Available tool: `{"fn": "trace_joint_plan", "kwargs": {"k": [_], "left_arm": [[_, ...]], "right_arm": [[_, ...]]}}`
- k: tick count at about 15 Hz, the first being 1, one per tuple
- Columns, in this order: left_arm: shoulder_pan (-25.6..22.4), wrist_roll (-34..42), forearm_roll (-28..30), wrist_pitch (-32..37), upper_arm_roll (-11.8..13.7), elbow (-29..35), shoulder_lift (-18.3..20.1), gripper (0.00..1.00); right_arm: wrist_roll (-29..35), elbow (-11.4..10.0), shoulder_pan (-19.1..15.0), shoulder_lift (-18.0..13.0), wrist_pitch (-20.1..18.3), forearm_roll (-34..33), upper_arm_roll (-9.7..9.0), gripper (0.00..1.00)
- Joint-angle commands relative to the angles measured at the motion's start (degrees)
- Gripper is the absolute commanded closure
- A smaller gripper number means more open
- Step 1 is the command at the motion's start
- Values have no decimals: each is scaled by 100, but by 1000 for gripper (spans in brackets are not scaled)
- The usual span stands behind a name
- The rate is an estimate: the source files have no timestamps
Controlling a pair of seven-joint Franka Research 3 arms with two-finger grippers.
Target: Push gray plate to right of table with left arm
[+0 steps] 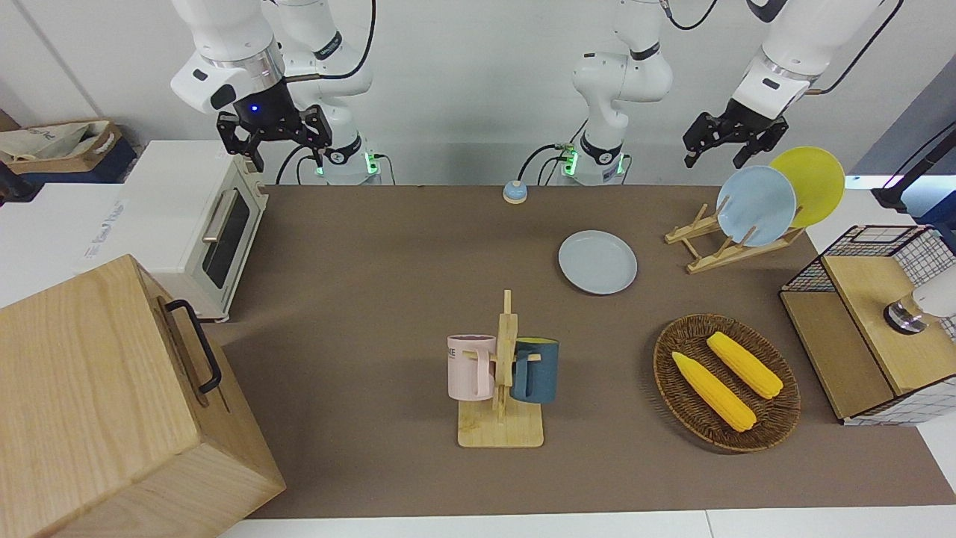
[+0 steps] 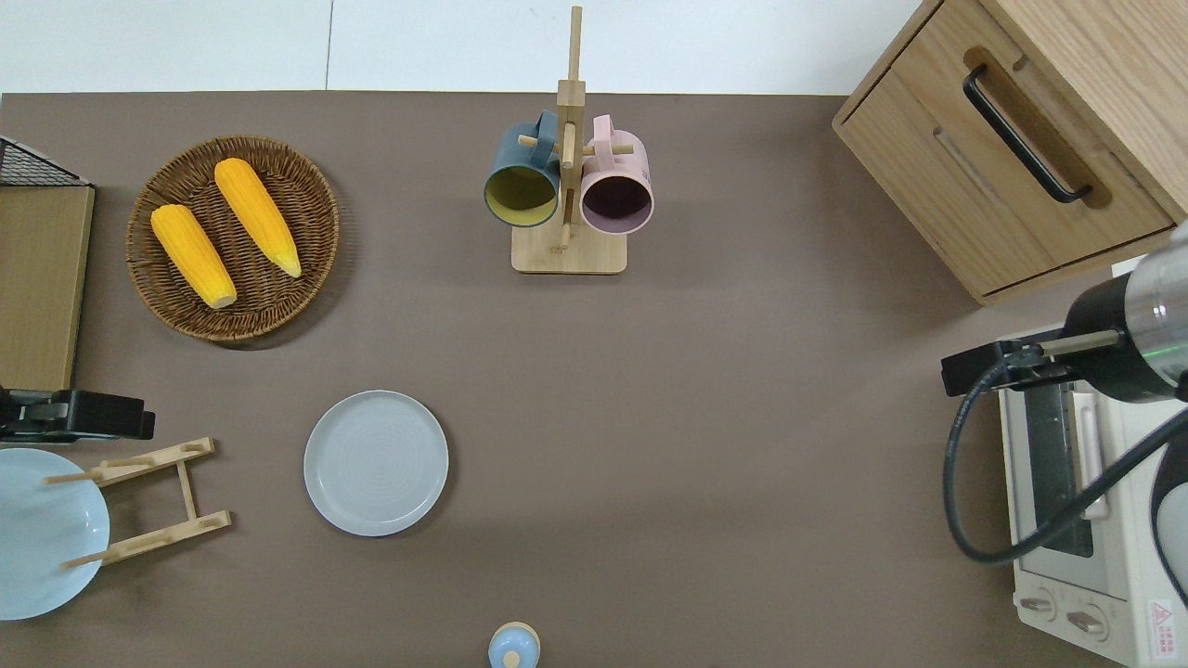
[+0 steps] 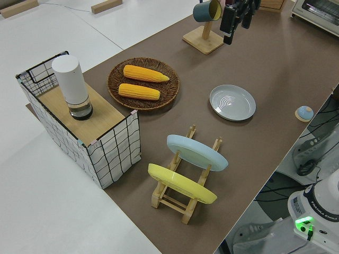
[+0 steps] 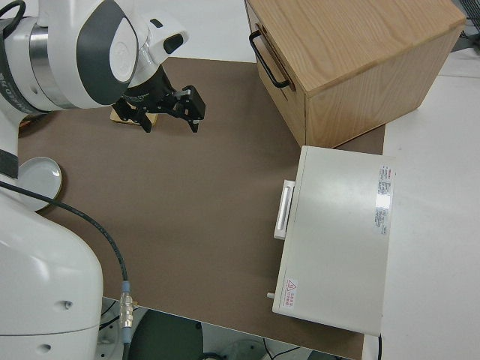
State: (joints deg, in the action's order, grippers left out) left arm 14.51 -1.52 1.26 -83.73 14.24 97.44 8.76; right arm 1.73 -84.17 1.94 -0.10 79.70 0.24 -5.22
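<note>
The gray plate (image 1: 597, 261) lay flat beside the wooden plate rack (image 1: 721, 243). The left gripper (image 1: 723, 149) hung over that rack, fingers spread; right arm parked, its gripper (image 1: 275, 142) also spread.

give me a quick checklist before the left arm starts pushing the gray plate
1. gray plate flat on the table, nothing on it: ok.
2. Left gripper down beside the plate: not ok, it is up by the plate rack.
3. Left jaws open: ok.
4. Bare table from the plate toward the right arm's end: ok.
5. Mug stand off that line: ok, it stands farther from the robots.
6. Right arm parked: ok.
</note>
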Motion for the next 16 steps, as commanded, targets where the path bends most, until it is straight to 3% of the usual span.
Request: {"fn": "trace_joint_plan", "kwargs": {"k": [1,6,11,16], "left_arm": [[8,-244,-134,50,-71,248,99,9],[52,-279,-266,-353,-97,836,240,9],[61,-323,-266,-1548,-97,2241,837,9],[61,-736,-284,-2594,-246,3296,1040,9]], "right_arm": [[-15,-3,-62,-43,-69,46,-32,17],[-15,-3,-62,-43,-69,46,-32,17],[-15,5,-62,-43,-69,46,-23,17],[-14,5,-62,-43,-69,46,-32,17]]}}
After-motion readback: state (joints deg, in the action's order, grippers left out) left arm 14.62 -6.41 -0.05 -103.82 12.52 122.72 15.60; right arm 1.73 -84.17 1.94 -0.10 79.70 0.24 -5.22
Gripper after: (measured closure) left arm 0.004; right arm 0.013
